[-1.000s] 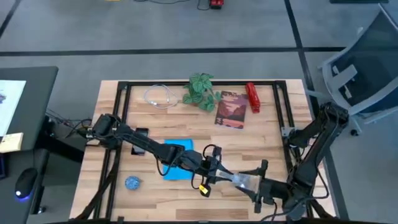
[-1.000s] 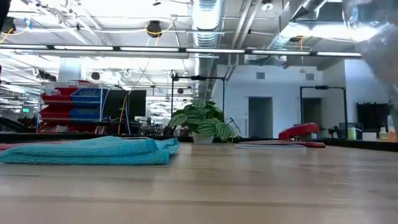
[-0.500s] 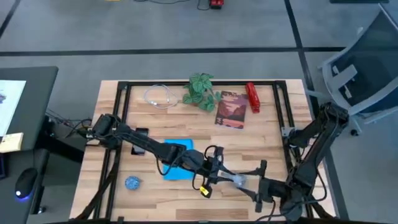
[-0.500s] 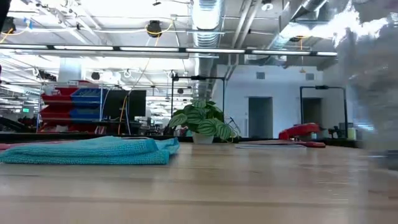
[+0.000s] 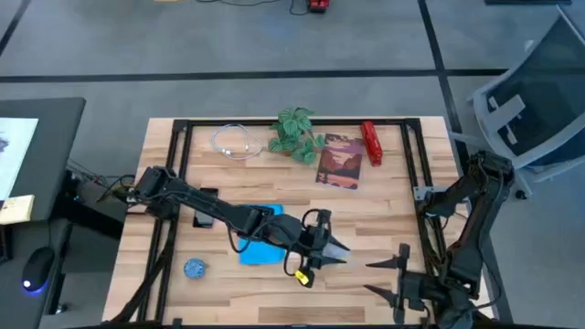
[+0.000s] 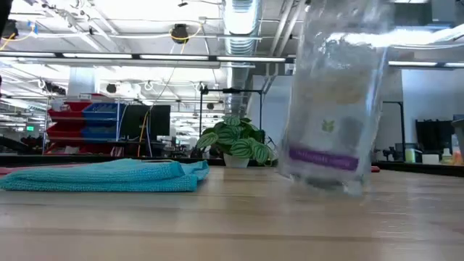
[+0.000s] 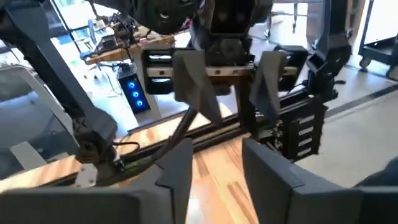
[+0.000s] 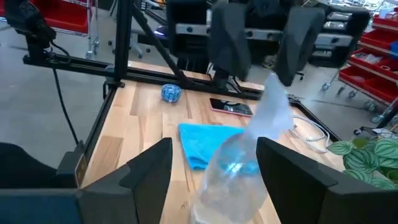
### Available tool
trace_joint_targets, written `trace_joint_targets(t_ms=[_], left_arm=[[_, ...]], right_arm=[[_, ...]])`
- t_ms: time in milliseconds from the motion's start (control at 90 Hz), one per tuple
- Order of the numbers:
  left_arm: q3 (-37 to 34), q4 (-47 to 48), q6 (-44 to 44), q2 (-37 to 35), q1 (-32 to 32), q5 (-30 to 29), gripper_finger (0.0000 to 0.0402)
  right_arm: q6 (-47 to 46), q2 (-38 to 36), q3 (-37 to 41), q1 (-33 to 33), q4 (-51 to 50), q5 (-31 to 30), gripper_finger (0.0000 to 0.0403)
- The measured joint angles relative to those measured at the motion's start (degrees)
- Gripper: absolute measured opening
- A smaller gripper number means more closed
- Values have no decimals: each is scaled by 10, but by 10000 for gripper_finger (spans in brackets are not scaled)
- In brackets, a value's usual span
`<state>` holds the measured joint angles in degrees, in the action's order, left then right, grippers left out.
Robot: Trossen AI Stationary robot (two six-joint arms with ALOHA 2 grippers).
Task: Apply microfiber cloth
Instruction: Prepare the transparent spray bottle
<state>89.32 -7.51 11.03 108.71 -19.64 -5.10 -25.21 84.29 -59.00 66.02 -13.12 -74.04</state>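
High view: microfiber cloth (image 5: 260,245) lies flat at table's front-centre, left arm stretched over it; left gripper (image 5: 340,253) clamps a clear plastic bag (image 5: 335,252) just right of the cloth, while right gripper (image 5: 388,276), jaws wide and empty, sits near the front-right edge. Low view: cloth (image 6: 109,176) on wood at left, bag (image 6: 335,101) held above the table. Right wrist view: cloth (image 8: 208,143) beyond the bag (image 8: 245,165).

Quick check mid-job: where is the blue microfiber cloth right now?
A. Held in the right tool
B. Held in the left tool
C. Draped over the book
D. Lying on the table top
D: the microfiber cloth lies loosely folded on the table, and the right wrist view also shows it resting on the wood with nothing gripping it.
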Motion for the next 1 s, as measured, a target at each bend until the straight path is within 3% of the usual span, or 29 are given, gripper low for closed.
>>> trace_joint_targets(t_ms=[267,444,611,733,1000], left_arm=[[-1,40,19,-36,-10,-47,153],[0,162,10,-111,-42,-149,149],[0,317,-72,-143,-76,-276,143],[-6,397,-149,-138,-93,-321,139],[-82,369,-266,-132,-128,-390,137]], right_arm=[[1,0,0,-11,-6,1,221],[-30,0,0,-89,-6,17,228],[-33,0,0,-164,-2,83,253],[-33,3,0,-194,20,129,257],[-66,14,1,-234,53,127,255]])
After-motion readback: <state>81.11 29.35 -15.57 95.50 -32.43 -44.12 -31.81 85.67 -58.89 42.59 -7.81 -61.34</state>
